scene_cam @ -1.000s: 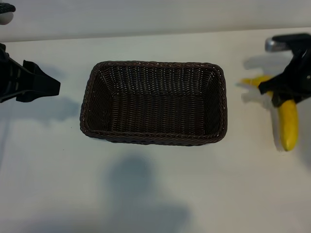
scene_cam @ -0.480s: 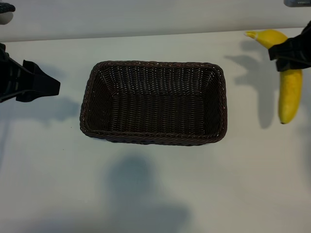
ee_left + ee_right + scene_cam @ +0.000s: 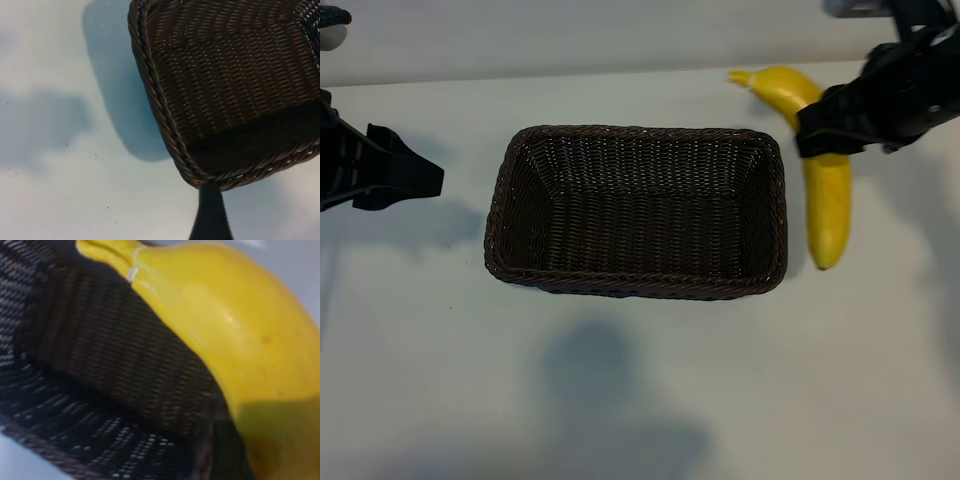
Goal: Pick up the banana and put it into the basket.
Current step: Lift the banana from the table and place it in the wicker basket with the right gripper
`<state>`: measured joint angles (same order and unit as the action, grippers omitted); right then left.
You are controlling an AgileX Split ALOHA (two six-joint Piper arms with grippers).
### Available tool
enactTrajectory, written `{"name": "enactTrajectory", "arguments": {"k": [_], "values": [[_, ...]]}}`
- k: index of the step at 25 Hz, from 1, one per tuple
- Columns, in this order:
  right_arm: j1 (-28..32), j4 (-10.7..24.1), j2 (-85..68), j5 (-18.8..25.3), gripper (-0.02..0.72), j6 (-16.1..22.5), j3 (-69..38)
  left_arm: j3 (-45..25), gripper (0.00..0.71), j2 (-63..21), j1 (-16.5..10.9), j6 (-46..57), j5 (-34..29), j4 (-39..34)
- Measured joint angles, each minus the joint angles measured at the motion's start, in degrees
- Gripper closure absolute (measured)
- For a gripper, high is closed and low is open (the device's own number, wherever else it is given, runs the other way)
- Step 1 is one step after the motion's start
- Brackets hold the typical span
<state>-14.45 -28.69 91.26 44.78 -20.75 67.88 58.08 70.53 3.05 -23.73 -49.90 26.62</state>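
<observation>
**Operator A:** Overhead view. I see my right tool [image 3: 823,135] at the far right, clamped across the upper part of the banana [image 3: 827,205]. The fruit hangs lifted off the bench [image 3: 640,390], stem end pointing far-left, blunt end pointing near. It lies just beside the right rim of the basket [image 3: 498,215], outside it.

**Operator B:** Right wrist view?

**Operator A:** The banana [image 3: 235,335] fills the right of the frame, with the basket [image 3: 100,390] weave beside it. I cannot see the tool's fingers there.

**Operator B:** And the left side?

**Operator A:** My left tool [image 3: 415,178] sits parked at the left edge, well apart from the basket, its jaws spread and holding nothing. In the left wrist view one dark fingertip [image 3: 210,212] points at a rounded corner of the basket [image 3: 165,115]; the bench [image 3: 60,175] around it is pale and shadowed.

**Operator B:** Basket contents?

**Operator A:** I see only woven floor and low sloping sides.
</observation>
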Motion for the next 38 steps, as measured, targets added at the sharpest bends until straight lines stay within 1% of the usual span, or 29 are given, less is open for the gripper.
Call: {"name": "enactTrajectory", "arguments": {"k": [7,11,16,20,22,25,28,31,34,38], "values": [[-6.41,-0.18,0.2,-5.12,0.272,-0.25,0.0,0.0,0.162,0.0,0.0,0.0,-0.3,0.0],[-8.51,-0.57,2.06,-7.62,0.272,-1.8,0.19,0.0,0.162,0.0,0.0,0.0,-0.42,0.07],[-10.7,-1.63,4.72,-8.55,0.272,-2.2,3.15,0.0,0.162,0.0,0.0,0.0,-0.42,0.14],[-13.51,-1.63,7.17,-8.82,0.272,-2.75,5.76,0.0,0.162,0.0,0.0,0.0,-0.47,0.14],[-14.48,-1.63,8.41,-9.01,0.272,-3.74,5.98,0.0,0.162,0.0,0.0,0.0,-0.47,0.14],[-14.76,-1.69,10.42,-9.07,0.272,-4.89,6.03,0.0,0.162,0.0,0.0,0.0,-0.53,0.14],[-14.76,-2.17,11.62,-10.05,0.272,-5.58,6.1,0.0,0.162,0.0,0.0,0.0,-0.53,0.14],[-14.76,-3.44,11.98,-11.32,0.272,-7.2,6.21,0.0,0.162,0.0,0.0,0.0,-0.53,0.14],[-14.76,-5.66,11.98,-12.3,0.272,-8.61,6.21,0.0,0.162,0.0,0.0,0.06,-0.53,0.14],[-14.76,-6.13,11.98,-12.49,0.263,-8.73,6.21,0.0,0.162,0.0,0.0,0.06,-0.53,0.14]]}}
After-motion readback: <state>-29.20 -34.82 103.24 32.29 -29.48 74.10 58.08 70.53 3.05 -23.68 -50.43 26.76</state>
